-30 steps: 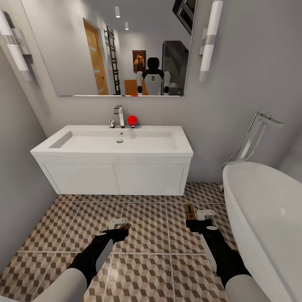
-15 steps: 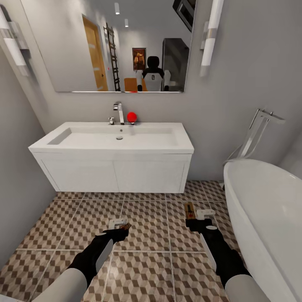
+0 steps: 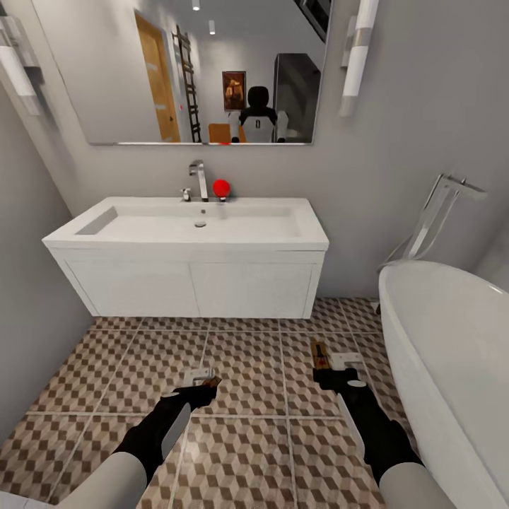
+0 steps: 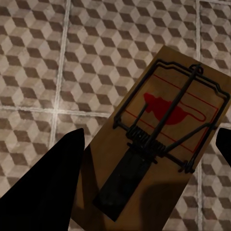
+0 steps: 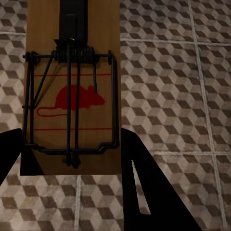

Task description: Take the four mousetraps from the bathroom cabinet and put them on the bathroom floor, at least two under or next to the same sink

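My left gripper (image 3: 200,382) is shut on a mousetrap (image 3: 210,382), a brown wooden board with dark wire and a red mouse print (image 4: 163,139), held above the bathroom floor (image 3: 247,353). My right gripper (image 3: 332,367) is shut on a second mousetrap (image 3: 319,353), which in the right wrist view (image 5: 72,96) lies between the dark fingers (image 5: 149,192). Both hang over the cube-patterned tiles in front of the sink (image 3: 106,237). The sink is a white basin with a chrome tap (image 3: 200,177) on a two-door vanity (image 3: 191,286). The cabinet is in view.
A white bathtub (image 3: 452,353) with a floor-standing tap (image 3: 438,212) takes up the right side, close to my right arm. A grey wall (image 3: 28,318) closes the left. A red ball (image 3: 221,187) sits by the tap, below a large mirror (image 3: 141,71).
The whole picture has shifted: the sink and mirror sit higher and slightly larger, so the camera moved nearer. Both grippers keep their mousetraps in the same pose.
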Motion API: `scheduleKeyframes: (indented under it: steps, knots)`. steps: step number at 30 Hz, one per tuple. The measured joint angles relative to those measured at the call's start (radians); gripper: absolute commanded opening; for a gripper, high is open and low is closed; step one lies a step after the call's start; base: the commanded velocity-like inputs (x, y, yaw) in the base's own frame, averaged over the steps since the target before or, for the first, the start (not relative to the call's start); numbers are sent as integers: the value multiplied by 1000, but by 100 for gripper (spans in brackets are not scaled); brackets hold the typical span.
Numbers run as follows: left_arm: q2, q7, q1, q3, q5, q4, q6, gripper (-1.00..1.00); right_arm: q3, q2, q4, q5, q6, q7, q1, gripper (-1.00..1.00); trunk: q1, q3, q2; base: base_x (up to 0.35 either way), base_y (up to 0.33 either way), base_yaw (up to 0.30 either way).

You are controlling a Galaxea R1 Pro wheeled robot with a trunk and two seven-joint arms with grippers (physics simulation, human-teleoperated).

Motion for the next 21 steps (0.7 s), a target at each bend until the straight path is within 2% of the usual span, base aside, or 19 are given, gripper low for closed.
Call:
scheduleKeyframes:
  steps: [11, 16, 21]
  knots:
    - [0, 0, 0, 0, 0, 0, 0, -100, 1, -1, 0, 0, -19, 0, 0, -100, 0, -2, 0, 0, 0, 0]
    - [0, 0, 0, 0, 0, 0, 0, -100, 4, 0, 0, 0, -19, 0, 0, -100, 19, -18, -35, 0, 0, 0]
    - [0, 0, 0, 0, 0, 0, 0, -100, 30, 1, 0, 0, -19, 2, 0, -100, 38, -40, -70, 0, 0, 0]
